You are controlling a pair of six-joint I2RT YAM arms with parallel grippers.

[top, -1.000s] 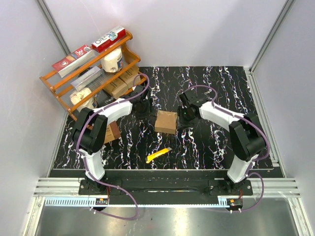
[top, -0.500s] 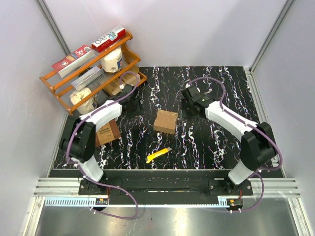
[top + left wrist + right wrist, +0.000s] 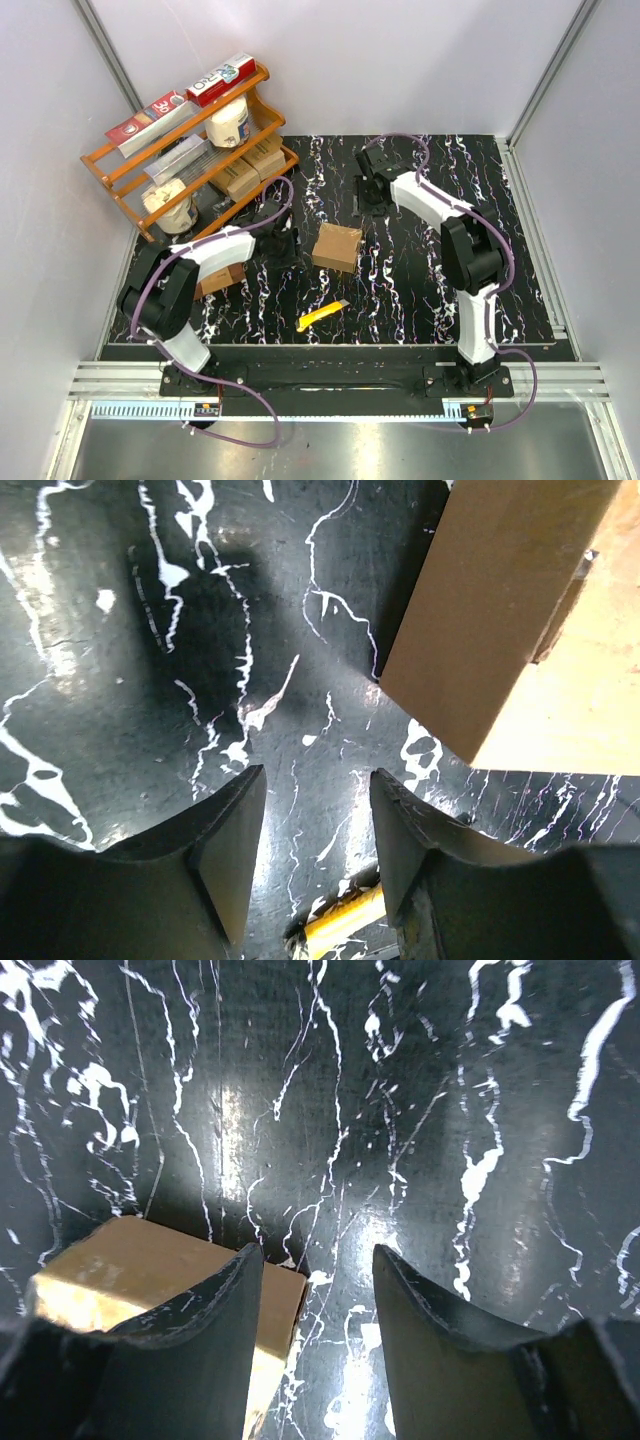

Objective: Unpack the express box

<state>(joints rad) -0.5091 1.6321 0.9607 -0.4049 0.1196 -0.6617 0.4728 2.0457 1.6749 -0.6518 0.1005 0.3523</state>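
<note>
- The left tool (image 3: 281, 240) hangs low over the black marbled worktop (image 3: 420, 290), its fingers spread apart with nothing between them.
- The express box (image 3: 337, 247) stands just to this tool's right, close but not touching (in the left wrist view it fills the upper right corner, past the fingertips).
- A yellow utility knife (image 3: 323, 317) lies nearer the arm bases than the tool and the box.
- The right tool (image 3: 371, 193) is spread and empty too, on the box's far side, apart from it.
</note>
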